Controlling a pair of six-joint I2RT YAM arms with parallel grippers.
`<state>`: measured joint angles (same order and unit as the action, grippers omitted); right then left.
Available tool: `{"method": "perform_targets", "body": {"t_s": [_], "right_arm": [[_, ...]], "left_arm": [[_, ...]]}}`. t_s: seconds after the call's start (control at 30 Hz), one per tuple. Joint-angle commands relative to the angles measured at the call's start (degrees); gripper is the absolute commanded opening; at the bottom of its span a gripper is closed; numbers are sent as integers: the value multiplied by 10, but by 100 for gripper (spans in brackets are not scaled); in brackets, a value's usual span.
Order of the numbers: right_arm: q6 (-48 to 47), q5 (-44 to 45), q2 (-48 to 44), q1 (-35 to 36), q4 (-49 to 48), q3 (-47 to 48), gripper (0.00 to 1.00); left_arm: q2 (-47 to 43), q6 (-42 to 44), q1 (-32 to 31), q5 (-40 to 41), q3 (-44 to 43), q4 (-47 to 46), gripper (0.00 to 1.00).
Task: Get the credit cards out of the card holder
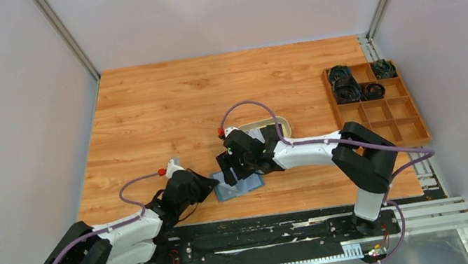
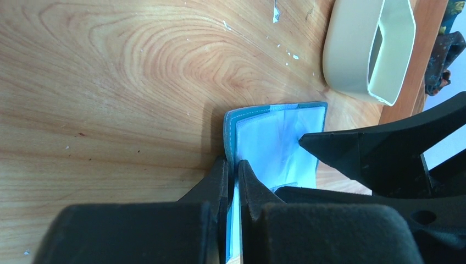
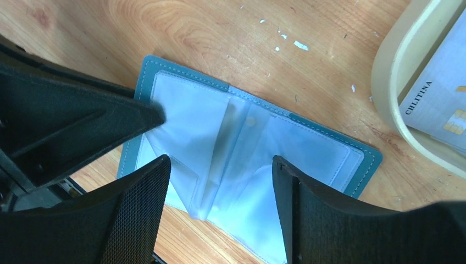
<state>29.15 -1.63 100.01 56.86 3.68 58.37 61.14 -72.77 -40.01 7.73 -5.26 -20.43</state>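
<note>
The teal-blue card holder [image 1: 240, 186] lies open on the wood table, its clear plastic sleeves [image 3: 247, 148] facing up. My left gripper [image 2: 233, 168] is shut on the holder's left edge, pinning it. My right gripper [image 3: 220, 176] hangs open just above the holder [image 3: 329, 148], its fingers [image 3: 148, 187] either side of a loose sleeve that stands up in the middle. A whitish-grey credit card [image 3: 439, 110] lies in the beige tray [image 3: 387, 104] to the right of the holder. No card shows in the sleeves.
The beige oval tray [image 1: 266, 129] sits just behind the holder, close to the right wrist. A wooden compartment box [image 1: 376, 106] with black cable coils stands at the table's right edge. Grey walls close in the table on both sides.
</note>
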Motion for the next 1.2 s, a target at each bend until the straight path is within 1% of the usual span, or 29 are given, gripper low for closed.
{"method": "perform_targets", "body": {"t_s": [0.0,0.1,0.27,0.53,0.57,0.63,0.73,0.77,0.93,1.07,1.17], "right_arm": [[-58,-8,-3,14,43,-28,72],[-85,-21,-10,29,35,-29,71],[-100,-49,-9,35,16,-35,66],[-118,-49,-2,53,19,-27,50],[-119,-49,-1,54,20,-25,46],[-122,-49,-2,56,21,-23,33],[-124,-45,-5,58,22,-23,2],[-124,-43,-6,58,24,-24,0],[-126,-13,-6,58,44,-27,0],[-107,15,-9,52,55,-36,0],[-84,48,-5,44,68,-42,0]], "left_arm": [[21,28,-5,10,6,78,3],[24,30,-5,9,3,77,3],[29,31,-5,8,1,78,3],[31,31,-5,7,1,78,3],[31,31,-5,6,0,78,3],[32,31,-5,6,0,78,3],[34,31,-5,6,0,78,3],[34,31,-5,6,0,78,3],[32,31,-5,6,1,78,3],[31,29,-5,7,3,78,4],[30,29,-5,6,3,78,11]]}}
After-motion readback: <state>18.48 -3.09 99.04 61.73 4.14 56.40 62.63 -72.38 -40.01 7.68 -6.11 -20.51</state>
